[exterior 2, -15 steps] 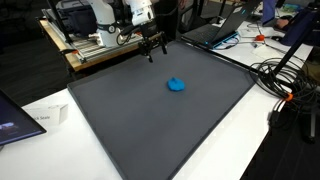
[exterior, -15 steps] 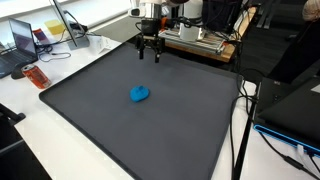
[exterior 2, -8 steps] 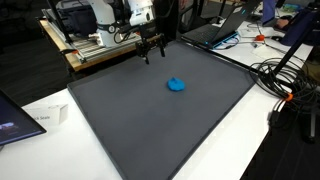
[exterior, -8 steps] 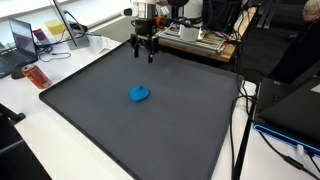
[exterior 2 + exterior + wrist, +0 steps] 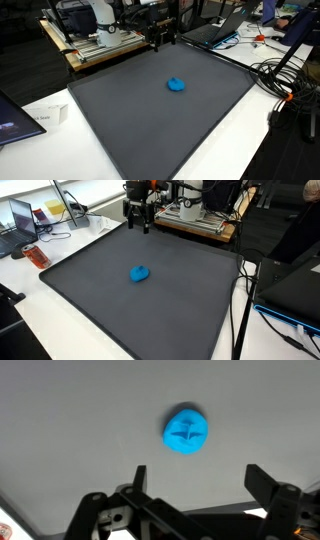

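A small blue lump (image 5: 140, 274) lies near the middle of the dark grey mat (image 5: 90, 300); it shows in both exterior views (image 5: 176, 85). The black gripper (image 5: 138, 224) hangs above the mat's far edge, well away from the blue lump, also seen as the gripper (image 5: 160, 42). In the wrist view the blue lump (image 5: 186, 429) sits ahead of the gripper (image 5: 200, 480), whose jaws stand wide apart and open with nothing between them. One dark fingertip (image 5: 262, 478) shows at the right.
A wooden bench with equipment (image 5: 200, 220) stands behind the mat. Laptops and an orange item (image 5: 35, 255) lie on the white table (image 5: 20, 310). Cables (image 5: 285, 80) trail beside the mat, and a white box (image 5: 45, 117) sits near a corner.
The gripper has risen and moved out from the robot's base, over the mat. The lump has not moved. The jaws stay open.
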Robot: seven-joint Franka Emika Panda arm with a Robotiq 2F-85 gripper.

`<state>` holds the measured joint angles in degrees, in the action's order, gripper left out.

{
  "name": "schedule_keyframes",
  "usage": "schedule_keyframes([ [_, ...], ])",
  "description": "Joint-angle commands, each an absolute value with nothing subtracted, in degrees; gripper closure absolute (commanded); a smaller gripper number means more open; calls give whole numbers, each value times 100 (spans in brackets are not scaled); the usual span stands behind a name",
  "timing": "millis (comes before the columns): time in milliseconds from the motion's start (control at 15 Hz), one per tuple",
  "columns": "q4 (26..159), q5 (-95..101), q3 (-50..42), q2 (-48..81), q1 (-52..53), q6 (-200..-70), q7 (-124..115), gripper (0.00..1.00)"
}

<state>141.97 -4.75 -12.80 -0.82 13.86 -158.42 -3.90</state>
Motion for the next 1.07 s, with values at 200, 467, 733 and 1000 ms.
schedule_keyframes([
  [200, 14224, -471, -782, -89, 886, -15822, -399, 0],
  [467, 13914, -1276, -515, -35, 871, -15423, 186, 0],
  [733, 13297, -2214, -112, 217, 725, -14283, 480, 0],
  [1000, 12925, -2033, 73, 609, 598, -13974, 1, 0],
])
